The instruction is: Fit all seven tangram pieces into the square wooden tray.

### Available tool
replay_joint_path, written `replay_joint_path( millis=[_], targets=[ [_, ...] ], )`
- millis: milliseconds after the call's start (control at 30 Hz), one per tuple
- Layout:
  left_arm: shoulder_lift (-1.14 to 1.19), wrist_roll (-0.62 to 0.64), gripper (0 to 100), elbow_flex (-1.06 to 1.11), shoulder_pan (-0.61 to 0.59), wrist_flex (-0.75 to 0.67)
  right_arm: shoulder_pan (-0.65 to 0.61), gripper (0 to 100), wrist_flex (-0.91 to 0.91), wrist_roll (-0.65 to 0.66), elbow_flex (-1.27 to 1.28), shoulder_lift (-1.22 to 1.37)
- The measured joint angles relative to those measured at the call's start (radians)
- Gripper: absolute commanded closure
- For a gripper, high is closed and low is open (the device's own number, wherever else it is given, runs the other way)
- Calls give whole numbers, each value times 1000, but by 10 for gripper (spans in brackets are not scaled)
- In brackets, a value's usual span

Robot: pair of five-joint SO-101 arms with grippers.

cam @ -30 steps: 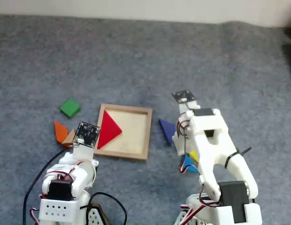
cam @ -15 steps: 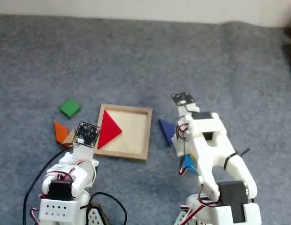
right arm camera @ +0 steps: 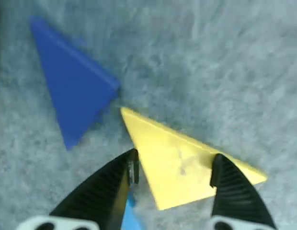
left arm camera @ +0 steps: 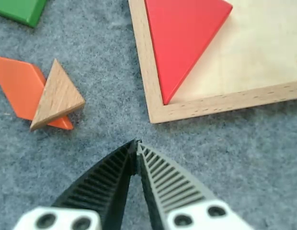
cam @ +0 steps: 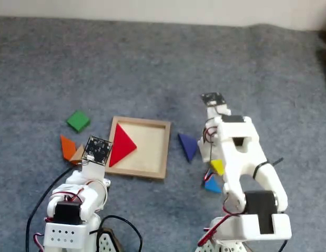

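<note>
The square wooden tray (cam: 162,149) lies at mid-table with a large red triangle (cam: 121,144) in its left part. To its right lie a dark blue triangle (cam: 188,146), a yellow triangle (cam: 217,166) and a light blue triangle (cam: 211,185). My right gripper (right arm camera: 175,165) is open low over the yellow triangle (right arm camera: 182,158), one finger at its left edge and the other over its right part, with the dark blue triangle (right arm camera: 72,86) just beyond. My left gripper (left arm camera: 136,144) is shut and empty, just off the tray's near-left corner (left arm camera: 155,112).
Left of the tray, a wooden triangle (cam: 78,153) rests partly on an orange parallelogram (cam: 66,146), and a green square (cam: 78,121) lies farther back. Grey carpet (cam: 152,68) covers the table, with open room behind the tray.
My right arm has shifted to the right, uncovering more of the yellow triangle. The left arm and the other pieces have not moved.
</note>
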Motion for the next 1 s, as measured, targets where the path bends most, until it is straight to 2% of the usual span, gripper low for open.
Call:
replay_joint_path(
  millis=[133,333,400,533,600,1000],
  targets=[
    [0,0,994,0,0,0,20,789,48,120,-68,-31],
    [0,0,994,0,0,0,20,786,173,385,-91,-212],
    [0,0,994,0,0,0,21,750,203,460,-91,-252],
    [0,0,994,0,0,0,21,591,279,559,-91,-258],
    [0,0,994,0,0,0,21,553,302,588,-91,-233],
    [0,0,994,0,0,0,8,551,310,779,-92,58]
  ],
)
